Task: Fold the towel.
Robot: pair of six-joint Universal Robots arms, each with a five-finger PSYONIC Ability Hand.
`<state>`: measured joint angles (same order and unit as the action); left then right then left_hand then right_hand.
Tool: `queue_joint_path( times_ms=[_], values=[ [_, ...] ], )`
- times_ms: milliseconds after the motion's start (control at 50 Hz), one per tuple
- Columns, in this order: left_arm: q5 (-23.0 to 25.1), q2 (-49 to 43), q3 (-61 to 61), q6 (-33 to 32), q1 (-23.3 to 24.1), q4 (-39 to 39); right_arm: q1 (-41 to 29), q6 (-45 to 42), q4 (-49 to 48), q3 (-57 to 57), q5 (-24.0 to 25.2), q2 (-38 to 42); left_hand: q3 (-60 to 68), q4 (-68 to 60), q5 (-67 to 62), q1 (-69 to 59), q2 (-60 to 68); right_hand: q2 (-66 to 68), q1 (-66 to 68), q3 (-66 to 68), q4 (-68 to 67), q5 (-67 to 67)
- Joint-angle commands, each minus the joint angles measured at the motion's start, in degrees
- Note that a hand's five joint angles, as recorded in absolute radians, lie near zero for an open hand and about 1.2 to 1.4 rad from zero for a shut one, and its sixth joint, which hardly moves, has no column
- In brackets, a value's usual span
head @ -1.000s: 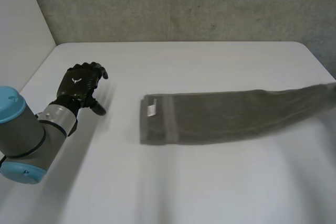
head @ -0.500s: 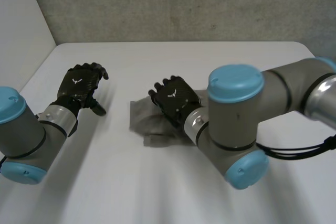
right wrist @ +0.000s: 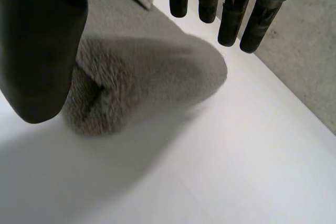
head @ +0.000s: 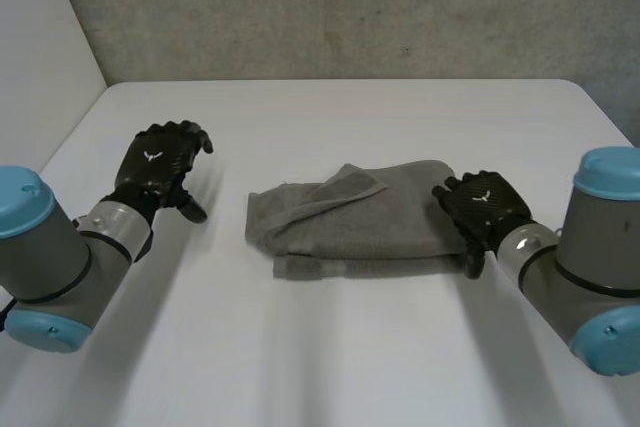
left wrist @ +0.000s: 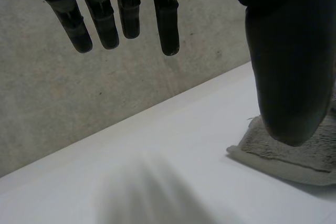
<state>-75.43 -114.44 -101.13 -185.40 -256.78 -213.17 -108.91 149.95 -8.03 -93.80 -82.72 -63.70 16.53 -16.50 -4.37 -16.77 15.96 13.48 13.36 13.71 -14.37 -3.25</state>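
**One towel, doubled over, lies between two open hands**

One towel (head: 350,229) is counted on the white table (head: 330,357), grey-brown and folded over on itself. It is placed between the two hands. One corner is laid back slantwise across its top, at the end nearer the left hand (head: 158,169).

That left hand is held well apart from the cloth, and nothing is gripped by it. In its wrist view the fingers (left wrist: 167,19) are stretched out straight, the thumb (left wrist: 289,51) is set wide of them, and a corner of the towel (left wrist: 294,156) is glimpsed past the thumb.

Over to the right hand (head: 480,209): it is poised at the towel's other, rounded end. In its wrist view the fingers (right wrist: 232,17) are seen straight and slightly spread, with the thumb (right wrist: 42,40) kept apart. The thick fold of the towel (right wrist: 142,82) is found under the palm. Nothing is pinched there. Whether the cloth is touched cannot be told.

On markings, one small white emblem (head: 150,156) is carried on the back of each hand, two in all. They are too small to be read as letters.

Two arms are counted, the left arm (head: 45,257) and the right arm (head: 590,267). Each is finished in grey, and two light-blue caps (head: 612,169) are shown on each, four altogether. A rough grey wall (head: 350,7) is seen beyond the fingertips of both hands.
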Motion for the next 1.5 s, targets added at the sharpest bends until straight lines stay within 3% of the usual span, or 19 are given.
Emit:
queue_joint_path(
  times_ms=[20,140,320,380,460,640,740,860,1080,1320,1500],
  values=[
    [5.4,-1.2,4.8,0.3,3.8,0.5,1.2,0.7,-1.3,-3.0,0.5,0.1,-2.6,2.6,0.5,2.9,-2.0,-3.5,-3.4,-3.7,4.4,3.3],
    [11.0,-9.4,16.1,2.0,11.1,6.1,1.2,1.4,-3.2,-5.0,0.6,0.0,-2.3,2.3,0.1,2.5,-1.7,-3.5,-3.4,-3.7,4.4,3.3],
    [10.7,-22.6,31.7,4.5,16.1,16.6,1.0,1.4,-6.7,-7.2,0.7,-0.1,-1.8,1.7,-0.4,2.0,-1.2,-3.5,-3.4,-3.7,4.4,3.3],
    [10.0,-26.4,35.1,4.5,16.5,18.4,1.0,1.4,-7.7,-7.7,0.8,-0.7,-1.3,1.2,-0.9,1.5,-0.7,-3.5,-3.4,-3.7,4.4,3.3],
    [3.8,-28.7,38.2,4.4,16.4,18.3,0.9,1.4,-7.8,-7.9,1.0,-1.2,-1.1,1.1,-1.1,1.3,-0.5,-3.4,-3.3,-3.6,4.3,3.2],
    [-9.1,-28.6,38.2,5.0,13.9,14.4,0.5,1.4,-7.9,-8.3,1.2,-1.2,-1.8,1.7,-0.4,2.0,-1.2,-3.2,-3.1,-3.5,4.1,3.0],
    [-11.1,-27.9,36.2,5.0,11.1,14.3,0.5,1.4,-7.9,-8.3,1.3,-1.2,-2.1,2.1,0.0,2.3,-1.5,-3.2,-3.1,-3.5,4.1,3.0],
    [-10.8,-26.9,34.0,6.2,8.8,14.7,0.4,1.4,-8.0,-8.2,1.3,-1.1,-2.4,2.4,0.3,2.7,-1.9,-2.9,-2.8,-3.1,3.8,2.7],
    [-10.5,-23.8,30.2,8.2,9.4,14.8,0.1,2.2,-9.7,-7.8,1.2,-1.1,-2.6,2.6,0.5,2.9,-2.0,-0.4,-0.2,-0.6,1.3,0.1],
    [-5.4,-12.2,22.0,7.9,8.5,14.7,-6.0,16.5,-9.3,-5.4,4.1,-2.6,-1.1,1.1,-1.1,1.3,-0.5,4.8,5.0,4.6,-4.0,-5.1],
    [-2.8,-11.2,18.8,7.3,4.7,14.9,-10.4,26.3,-9.2,2.3,4.9,4.7,0.1,-0.1,-2.2,0.2,0.6,13.6,13.7,13.4,-12.7,-13.8]
  ],
)
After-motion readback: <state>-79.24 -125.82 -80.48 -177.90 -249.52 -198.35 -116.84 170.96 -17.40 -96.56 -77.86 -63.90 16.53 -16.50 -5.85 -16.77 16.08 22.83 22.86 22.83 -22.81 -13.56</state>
